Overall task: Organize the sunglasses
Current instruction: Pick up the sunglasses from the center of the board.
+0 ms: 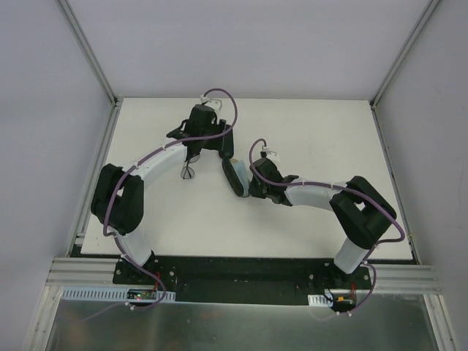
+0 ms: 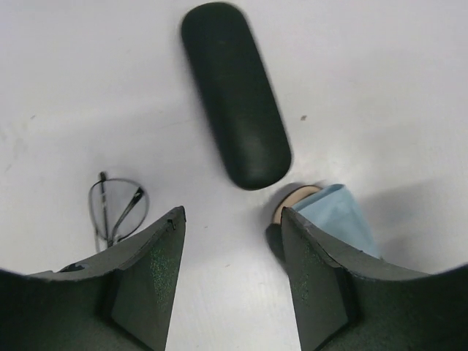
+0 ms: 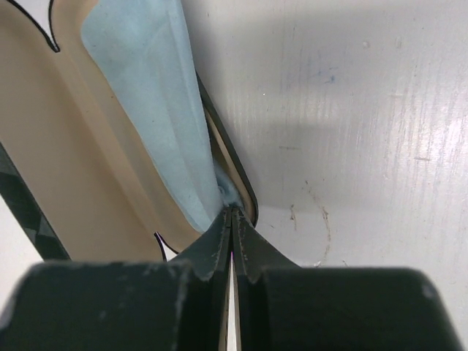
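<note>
I see one pair of sunglasses (image 2: 117, 207), with a thin dark wire frame and pale greyish lenses. It lies flat on the white table (image 2: 380, 88), and the temples seem folded across a lens. Its lower part is hidden behind my left gripper (image 2: 232, 213), on the left side.

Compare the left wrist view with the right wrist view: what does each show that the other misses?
Left wrist only: the wire-framed sunglasses, a closed black case, and the left gripper, open and empty. Right wrist only: the right gripper shut on the light-blue cloth. Both: an open case with beige lining, light-blue cloth and the white table.
</note>
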Controlling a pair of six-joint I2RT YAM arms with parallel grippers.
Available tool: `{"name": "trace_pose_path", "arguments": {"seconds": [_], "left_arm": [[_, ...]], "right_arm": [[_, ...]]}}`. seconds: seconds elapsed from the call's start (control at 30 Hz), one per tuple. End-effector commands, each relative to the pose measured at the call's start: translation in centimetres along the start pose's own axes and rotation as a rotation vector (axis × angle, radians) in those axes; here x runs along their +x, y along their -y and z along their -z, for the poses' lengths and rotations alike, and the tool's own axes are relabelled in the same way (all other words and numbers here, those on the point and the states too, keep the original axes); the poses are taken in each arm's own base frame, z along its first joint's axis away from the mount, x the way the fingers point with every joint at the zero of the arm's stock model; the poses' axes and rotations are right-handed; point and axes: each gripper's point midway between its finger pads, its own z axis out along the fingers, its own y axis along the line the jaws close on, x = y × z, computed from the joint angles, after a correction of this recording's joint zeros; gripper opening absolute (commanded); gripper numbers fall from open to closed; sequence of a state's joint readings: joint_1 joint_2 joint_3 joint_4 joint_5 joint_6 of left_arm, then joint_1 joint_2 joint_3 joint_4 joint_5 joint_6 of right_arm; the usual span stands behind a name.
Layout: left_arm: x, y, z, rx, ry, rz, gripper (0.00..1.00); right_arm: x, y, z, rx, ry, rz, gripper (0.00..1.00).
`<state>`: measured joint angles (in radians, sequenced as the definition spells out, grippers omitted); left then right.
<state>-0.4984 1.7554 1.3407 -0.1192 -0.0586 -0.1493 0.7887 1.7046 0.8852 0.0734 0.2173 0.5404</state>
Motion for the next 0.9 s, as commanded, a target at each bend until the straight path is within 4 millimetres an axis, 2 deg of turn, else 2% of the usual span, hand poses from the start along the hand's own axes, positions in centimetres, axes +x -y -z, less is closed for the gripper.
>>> {"name": "trace_pose_path", "arguments": {"seconds": [0.0,0.17,0.37,0.67,0.87], "left_arm": [[1.4,-4.9,1.5,-0.172,-0.009,0.08,0.54],[4.2,-8.6,1.1,-0.252,-0.07,0.12,0.49],[5.6,-11.3,0.7,-0.331,-0.105,0.117,0.46],[8.1,-12.4,-0.4,-0.324,-0.183,0.171,0.4],[9.0,-12.6,-1.2,-0.301,-0.23,0.22,0.38]], "right_arm": [[-0.9,-0.7,1.0,-0.036,0.022,-0.011,0.01],[-1.1,-0.8,1.0,-0.039,0.023,0.001,0.01],[-1.3,-1.2,1.1,-0.051,0.019,0.005,0.01],[-1.4,-1.2,1.1,-0.056,0.016,0.008,0.01],[-1.3,-1.0,1.4,-0.056,0.018,0.007,0.01]]}}
